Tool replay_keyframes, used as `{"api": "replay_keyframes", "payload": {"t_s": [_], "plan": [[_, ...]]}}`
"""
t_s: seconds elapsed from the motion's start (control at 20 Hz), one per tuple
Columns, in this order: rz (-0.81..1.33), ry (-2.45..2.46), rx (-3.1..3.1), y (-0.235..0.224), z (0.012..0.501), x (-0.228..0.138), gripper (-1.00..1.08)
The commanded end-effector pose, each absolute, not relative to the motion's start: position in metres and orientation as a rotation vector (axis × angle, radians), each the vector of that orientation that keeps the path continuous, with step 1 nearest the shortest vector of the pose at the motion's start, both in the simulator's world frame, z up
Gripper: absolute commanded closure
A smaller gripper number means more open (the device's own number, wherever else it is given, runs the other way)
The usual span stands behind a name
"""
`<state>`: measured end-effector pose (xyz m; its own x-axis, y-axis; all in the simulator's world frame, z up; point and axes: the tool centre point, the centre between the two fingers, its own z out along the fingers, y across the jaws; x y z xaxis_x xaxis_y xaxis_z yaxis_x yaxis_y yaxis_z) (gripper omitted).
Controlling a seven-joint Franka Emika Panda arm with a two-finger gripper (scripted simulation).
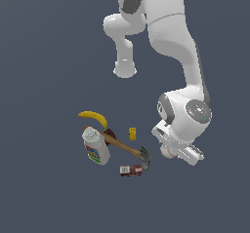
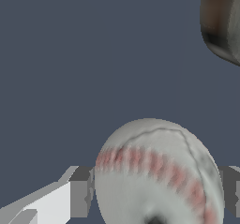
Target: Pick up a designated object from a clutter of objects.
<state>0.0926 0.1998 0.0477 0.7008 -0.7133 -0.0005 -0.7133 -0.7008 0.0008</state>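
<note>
Baseball (image 2: 157,176) sits between the gripper (image 2: 157,195) fingers (image 2: 77,192), just beside the hammer (image 1: 128,149) head. Pads flank it; contact unclear, so grip state cannot be told. Squeeze centred across its widest part before lifting straight up.

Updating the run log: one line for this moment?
phase: grasping | target: baseball between fingers | gripper: around ball, contact unclear | hammer: nearby
</note>
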Motion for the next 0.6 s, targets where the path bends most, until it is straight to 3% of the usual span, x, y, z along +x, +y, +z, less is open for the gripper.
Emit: {"api": "replay_keyframes", "payload": {"t_s": [0.0, 0.55], "plan": [[0.0, -1.215, 2.897, 0.1998, 0.0477, 0.0931, 1.08], [0.0, -1.215, 2.897, 0.1982, 0.0498, 0.0925, 1.08]]}}
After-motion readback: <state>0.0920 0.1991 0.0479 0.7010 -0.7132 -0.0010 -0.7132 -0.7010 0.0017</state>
